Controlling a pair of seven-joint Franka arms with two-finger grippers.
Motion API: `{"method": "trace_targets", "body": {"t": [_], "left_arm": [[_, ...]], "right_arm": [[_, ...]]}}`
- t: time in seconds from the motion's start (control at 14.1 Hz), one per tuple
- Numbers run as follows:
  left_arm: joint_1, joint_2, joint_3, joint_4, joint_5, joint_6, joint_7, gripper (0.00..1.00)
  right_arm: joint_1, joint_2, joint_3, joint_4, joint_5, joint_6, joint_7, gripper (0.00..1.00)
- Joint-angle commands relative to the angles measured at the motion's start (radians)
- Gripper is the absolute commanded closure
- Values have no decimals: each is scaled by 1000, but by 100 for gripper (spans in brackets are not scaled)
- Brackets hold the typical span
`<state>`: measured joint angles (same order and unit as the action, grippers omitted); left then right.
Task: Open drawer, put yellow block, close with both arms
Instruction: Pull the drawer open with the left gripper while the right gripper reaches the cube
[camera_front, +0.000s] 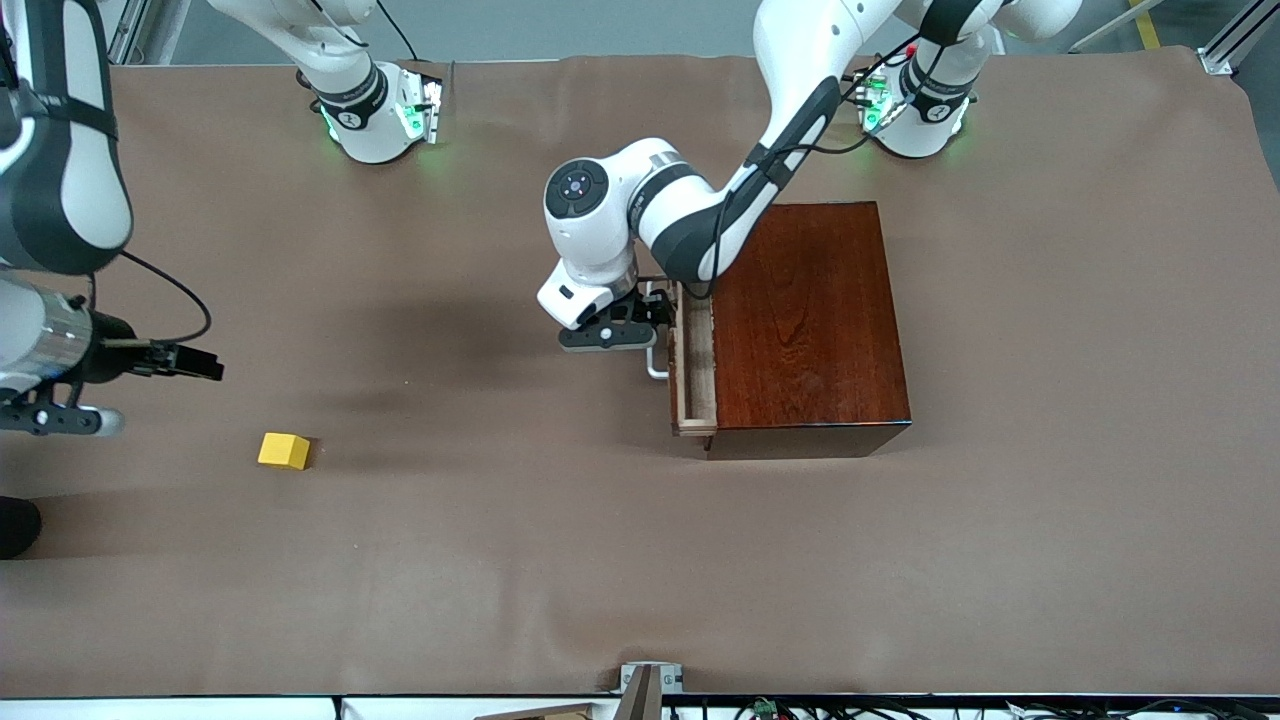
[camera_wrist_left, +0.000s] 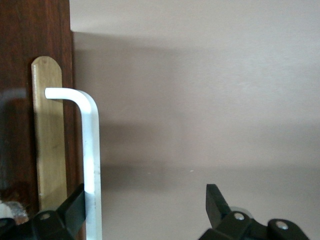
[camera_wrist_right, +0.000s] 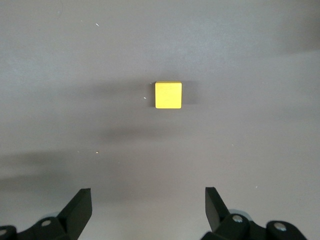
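Left gripper (camera_front: 640, 325) sits at the drawer (camera_front: 697, 365) front, low over the table (camera_front: 640, 560). Its fingers (camera_wrist_left: 217, 202) stand spread apart. The white bar handle (camera_wrist_left: 91, 150) lies just inside one finger, at or near touching it; contact cannot be confirmed. The gap up to the second finger holds only brown table. Nothing is clamped.

Drawer is pulled out a short way from the dark reddish-brown wooden box (camera_front: 810, 320); a narrow strip of pale tray shows between box front and handle. The tray's inside is not readable.

Right gripper (camera_front: 60, 415) hangs in the air over the table at the right arm's end. Fingers (camera_wrist_right: 80, 207) are wide open, holding nothing. In the right wrist view the yellow block (camera_wrist_right: 168, 95) lies flat on the table, ahead of the fingertips and roughly centred on the gap between them, well clear of both.

Front view: yellow block (camera_front: 284, 450) sits alone on the table, well apart from the drawer, toward the right arm's end.
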<state>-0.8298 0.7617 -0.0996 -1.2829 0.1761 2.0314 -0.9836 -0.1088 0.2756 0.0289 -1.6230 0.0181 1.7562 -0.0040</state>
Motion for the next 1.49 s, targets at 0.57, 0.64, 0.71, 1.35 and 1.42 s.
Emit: {"method": "trace_targets", "body": {"t": [0.57,0.64,0.71,1.35,1.42], "left_arm": [[-37,36,-9,34,-22,173,-23,0],[-37,42,-9,34,-38,193,-23,0],[-41,45,-9,34,-43,211,-23,0],[-43,60,-34,34,-63,334,-20,0],[-43,62,-35,36,-63,340,-20,0]], "right_arm": [[-9,1,11,-204,-56,350,-2,0],[-9,1,11,-231,-60,399,-4,0],[-8,7,11,-254,-67,443,-2,0],[-26,214,13,-265,-107,738,21,0],[-19,230,13,-265,-107,752,36,0]]}}
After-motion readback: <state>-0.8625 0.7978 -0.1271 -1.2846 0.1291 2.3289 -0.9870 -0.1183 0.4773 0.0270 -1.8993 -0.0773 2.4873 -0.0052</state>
